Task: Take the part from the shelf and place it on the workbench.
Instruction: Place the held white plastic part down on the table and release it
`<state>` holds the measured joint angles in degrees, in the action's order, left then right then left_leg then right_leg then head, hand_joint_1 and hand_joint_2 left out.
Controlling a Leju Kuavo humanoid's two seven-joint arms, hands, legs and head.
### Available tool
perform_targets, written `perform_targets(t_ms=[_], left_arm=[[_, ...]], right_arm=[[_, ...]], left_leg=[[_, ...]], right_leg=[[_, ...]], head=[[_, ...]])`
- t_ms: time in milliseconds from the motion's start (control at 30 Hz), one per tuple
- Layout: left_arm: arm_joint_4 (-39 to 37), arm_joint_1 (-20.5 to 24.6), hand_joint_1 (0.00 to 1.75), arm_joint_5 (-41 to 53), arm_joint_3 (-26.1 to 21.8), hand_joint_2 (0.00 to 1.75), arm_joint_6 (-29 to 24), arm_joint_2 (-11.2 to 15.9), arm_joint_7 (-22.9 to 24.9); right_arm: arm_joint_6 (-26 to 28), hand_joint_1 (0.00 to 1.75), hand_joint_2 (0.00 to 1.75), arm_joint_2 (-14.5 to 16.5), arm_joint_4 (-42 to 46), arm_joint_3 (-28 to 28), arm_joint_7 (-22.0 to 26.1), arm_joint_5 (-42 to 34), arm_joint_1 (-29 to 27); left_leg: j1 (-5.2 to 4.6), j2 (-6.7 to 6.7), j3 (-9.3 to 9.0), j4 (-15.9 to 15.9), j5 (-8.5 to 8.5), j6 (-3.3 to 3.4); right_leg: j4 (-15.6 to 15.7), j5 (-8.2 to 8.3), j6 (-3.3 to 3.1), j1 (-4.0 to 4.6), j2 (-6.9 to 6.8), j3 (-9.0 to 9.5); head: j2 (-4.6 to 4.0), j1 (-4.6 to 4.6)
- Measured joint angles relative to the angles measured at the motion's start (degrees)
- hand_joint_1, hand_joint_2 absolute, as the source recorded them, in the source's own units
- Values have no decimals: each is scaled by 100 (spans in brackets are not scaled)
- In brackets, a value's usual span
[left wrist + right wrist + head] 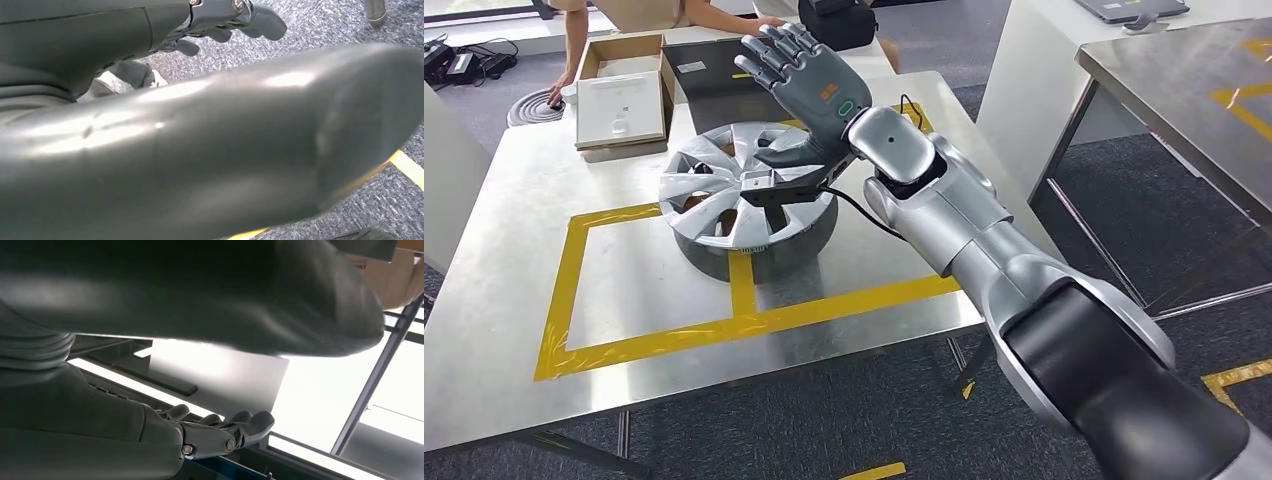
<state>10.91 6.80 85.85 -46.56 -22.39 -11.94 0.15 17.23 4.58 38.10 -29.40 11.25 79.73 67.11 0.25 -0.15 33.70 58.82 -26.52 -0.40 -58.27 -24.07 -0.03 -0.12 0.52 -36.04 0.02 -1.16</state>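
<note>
The silver spoked wheel rim (746, 200) sits flat on the steel workbench (514, 260), straddling its yellow tape, so it looks delivered. Right hand (809, 85) hovers above, fingers apart, holding nothing. Left hand (220, 22): can't tell.

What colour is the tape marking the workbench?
Yellow tape on the steel workbench; head view shows it best.

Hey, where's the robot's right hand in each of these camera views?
Head view: right hand, upper centre, above the wheel hub.
Right wrist view: its fingers low centre.
Left wrist view: left hand instead.
Shared landmark: cardboard box, head and right wrist views.
</note>
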Motion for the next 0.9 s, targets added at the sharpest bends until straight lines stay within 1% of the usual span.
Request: perform_targets(t_ms=[67,100,133,167,233,267,300,367,400,433,467,500,533,567,633,667,700,733,767,800,833,867,900], left_arm=[[-1,3,0,2,1,0,-10,3,-25],[-1,6,0,5,2,0,-16,3,-37],[-1,10,0,11,5,0,-22,2,-50],[-1,13,0,19,10,0,-26,1,-64],[0,13,0,33,31,0,-34,7,-83],[0,10,0,37,39,0,-36,9,-86],[0,8,0,39,45,0,-38,11,-85],[0,7,0,39,48,0,-40,12,-84],[0,5,0,40,57,0,-47,19,-79],[0,0,0,41,66,0,-58,43,-41],[2,-7,0,39,74,0,-67,81,-3],[3,-17,0,32,81,0,-73,122,35],[5,-27,0,21,80,0,-73,164,67],[9,-40,0,8,79,0,-69,195,71],[11,-84,0,-5,77,0,-64,247,91],[12,-115,0,-4,76,0,-59,279,110],[10,-147,0,1,76,0,-52,306,131],[9,-174,0,6,76,0,-44,336,150],[8,-195,0,8,76,0,-37,364,171],[7,-209,0,8,76,0,-33,390,189],[7,-221,0,6,76,0,-29,422,209],[8,-230,0,3,74,0,-25,452,236],[8,-238,0,-2,72,0,-17,484,264]], right_arm=[[10,0,0,-2,111,0,32,-71,-43],[21,0,0,-8,165,2,46,-118,-65],[31,0,0,-14,218,8,59,-166,-89],[37,0,0,-23,268,18,67,-213,-120],[42,0,0,-38,360,39,77,-278,-207],[41,0,0,-42,388,44,77,-290,-241],[40,0,0,-43,403,46,77,-296,-264],[40,0,0,-43,409,46,77,-296,-276],[36,0,0,-50,433,47,77,-297,-311],[10,0,0,-67,526,54,73,-313,-364],[-31,0,0,-90,645,62,69,-332,-419],[-81,0,0,-113,787,70,71,-357,-480],[-140,0,0,-135,924,78,75,-390,-517],[-189,0,0,-152,1004,80,86,-417,-546],[-267,0,0,-189,1117,87,110,-480,-617],[-295,0,0,-205,1158,91,122,-507,-656],[-314,0,0,-222,1195,96,132,-526,-693],[-327,0,0,-240,1231,102,140,-538,-736],[-334,0,0,-263,1266,108,148,-545,-787],[-340,0,0,-288,1301,113,152,-549,-848],[-345,0,0,-316,1338,117,155,-553,-916],[-352,0,0,-345,1375,120,157,-556,-982],[-361,0,0,-371,1411,124,158,-561,-1039]], left_leg=[[3,2,-3,-9,28,41],[17,11,-14,-38,59,65],[35,21,-24,-69,96,89],[55,32,-29,-101,124,109],[64,46,-13,-110,144,125],[64,48,-5,-108,145,127],[64,50,-2,-106,145,127],[65,51,-1,-105,146,127],[69,53,6,-100,147,125],[88,55,40,-64,148,101],[105,58,86,-22,149,61],[119,57,131,21,154,8],[127,55,170,63,159,-54],[122,51,186,67,174,-108],[133,43,206,68,193,-198],[144,41,242,120,129,-229],[151,39,305,267,-14,-248],[154,37,402,529,-232,-258],[151,36,519,877,-484,-261],[148,35,627,1242,-697,-262],[144,35,684,1518,-822,-260],[139,35,660,1626,-840,-251],[132,34,529,1526,-755,-235]], right_leg=[[6,14,38,-1,3,7],[-12,-10,60,-2,3,0],[-91,-84,85,-2,0,-31],[-275,-227,109,-6,-3,-106],[-879,-593,156,-34,-12,-349],[-1120,-715,170,-44,-12,-446],[-1258,-777,177,-49,-12,-502],[-1320,-799,181,-51,-13,-526],[-1430,-820,190,-60,-13,-565],[-1217,-687,211,-85,-21,-418],[-928,-582,227,-103,-26,-222],[-640,-432,219,-112,-21,-43],[-251,-297,192,-115,-16,168],[-192,-308,141,-99,-4,187],[-164,-275,28,-96,-1,147],[-157,-239,-25,-100,-5,125],[-143,-201,-75,-104,-9,99],[-134,-163,-114,-105,-13,67],[-132,-128,-139,-96,-12,26],[-134,-92,-153,-84,-13,-21],[-135,-52,-157,-70,-13,-71],[-137,-12,-156,-59,-14,-123],[-140,31,-150,-52,-14,-177]], head=[[0,0],[-1,-2],[0,-11],[0,-22],[0,-38],[0,-38],[0,-37],[0,-38],[0,-39],[0,-40],[0,-41],[0,-38],[0,-39],[0,-36],[0,-36],[0,-33],[0,-30],[0,-26],[0,-22],[0,-20],[0,-21],[0,-21],[0,-20]])
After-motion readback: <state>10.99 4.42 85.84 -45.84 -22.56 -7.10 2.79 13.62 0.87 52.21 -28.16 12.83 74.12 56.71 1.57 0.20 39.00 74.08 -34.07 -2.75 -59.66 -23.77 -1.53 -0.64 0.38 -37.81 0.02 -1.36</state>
